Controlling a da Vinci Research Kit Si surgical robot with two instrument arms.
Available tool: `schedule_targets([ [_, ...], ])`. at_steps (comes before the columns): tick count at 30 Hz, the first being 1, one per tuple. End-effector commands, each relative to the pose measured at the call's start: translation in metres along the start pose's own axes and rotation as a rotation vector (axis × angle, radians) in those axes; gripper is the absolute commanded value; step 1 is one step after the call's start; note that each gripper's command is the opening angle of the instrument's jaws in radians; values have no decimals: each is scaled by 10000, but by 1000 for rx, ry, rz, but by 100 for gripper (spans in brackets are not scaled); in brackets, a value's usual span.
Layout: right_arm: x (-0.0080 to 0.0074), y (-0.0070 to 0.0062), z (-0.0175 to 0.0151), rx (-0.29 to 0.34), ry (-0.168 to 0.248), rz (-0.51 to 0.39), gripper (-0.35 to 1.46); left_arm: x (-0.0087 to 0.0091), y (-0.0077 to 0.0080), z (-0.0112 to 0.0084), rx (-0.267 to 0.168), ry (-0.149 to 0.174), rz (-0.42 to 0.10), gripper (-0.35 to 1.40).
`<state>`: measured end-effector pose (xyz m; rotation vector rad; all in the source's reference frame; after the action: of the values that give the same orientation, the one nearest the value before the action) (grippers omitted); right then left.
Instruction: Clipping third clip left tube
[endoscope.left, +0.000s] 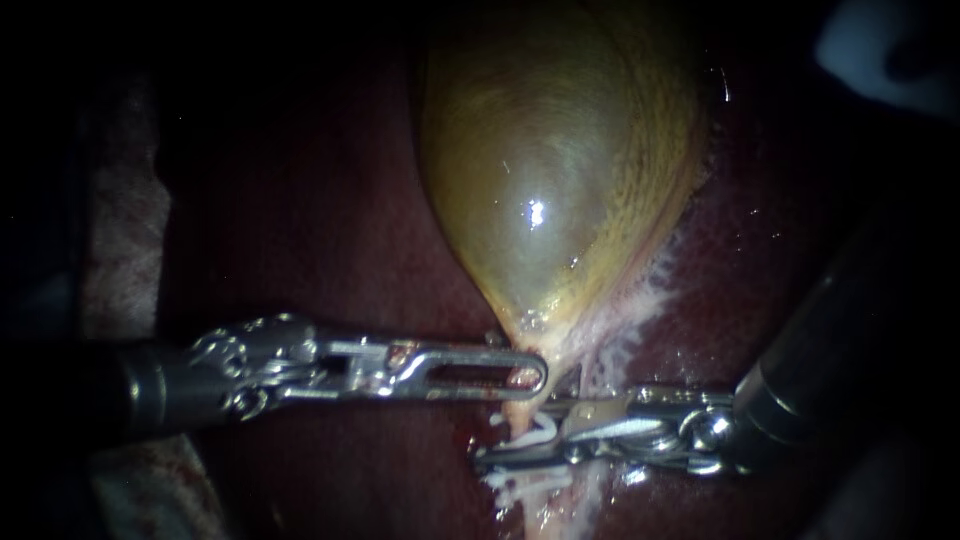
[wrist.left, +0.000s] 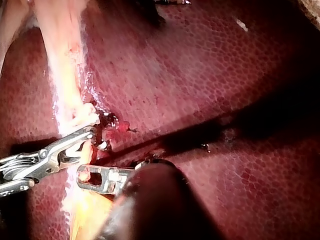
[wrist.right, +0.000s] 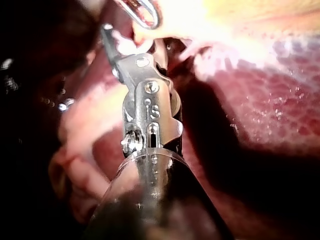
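**A:** Endoscope first. Where is the tube?

**B:** The tube (endoscope.left: 518, 408) runs toward the near side from the narrow end of the gallbladder (endoscope.left: 550, 180), with the liver (endoscope.left: 330, 200) behind both. Only one tube is plain, so I can't say it is the left one.

**A:** And the instruments?

**B:** The left instrument (endoscope.left: 535, 375) has its jaws pressed together on the gallbladder at its narrow end, probably to keep the tube taut and exposed. The right instrument (endoscope.left: 515, 435) lies across the tube just nearer. Its jaws pinch a white clip (endoscope.left: 535, 430) that straddles the tube. Other white clips (endoscope.left: 510, 482) sit just beyond them on the near side, which is likely why this one goes closer to the gallbladder.

**A:** What does the left wrist view show?

**B:** The left instrument (wrist.left: 85, 176) meets the pale tube (wrist.left: 62, 75) beside the right instrument (wrist.left: 90, 137). White clips (wrist.left: 86, 119) show just ahead of the right instrument's jaws, over the liver (wrist.left: 210, 75).

**A:** And the right wrist view?

**B:** The right instrument (wrist.right: 112, 37) reaches up to the pale tissue. The looped tip of the left instrument (wrist.right: 147, 17) is just ahead of it, so there is little room. The clip itself is too blurred here to judge.
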<state>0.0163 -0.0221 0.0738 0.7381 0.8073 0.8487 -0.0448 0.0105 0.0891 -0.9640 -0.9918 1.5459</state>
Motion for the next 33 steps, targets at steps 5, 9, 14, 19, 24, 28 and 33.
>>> schedule_targets([
  [5, 1, 6, 4, -2, 0, 0, 48, 0, 0, 0, 0, 0, 0, -35],
  [9, 3, 10, 5, -2, 1, 6, 46, 0, 0, 0, 0, 0, 0, -35],
  [14, 4, 14, 7, -1, 0, 6, 42, 0, 0, 0, 0, 0, 0, -35],
  [19, 4, 19, 5, 1, 0, 22, 18, 0, 0, 0, 0, 0, 0, -35],
  [24, 4, 22, 1, 3, -1, 51, -19, 0, 0, 0, 0, 0, 0, -35],
  [28, 5, 23, 0, 4, -1, 63, -35, 0, 0, 1, 0, 0, 0, -35],
  [33, 6, 24, 0, 4, -1, 70, -35, 0, 0, 1, 0, 0, 0, -35],
])
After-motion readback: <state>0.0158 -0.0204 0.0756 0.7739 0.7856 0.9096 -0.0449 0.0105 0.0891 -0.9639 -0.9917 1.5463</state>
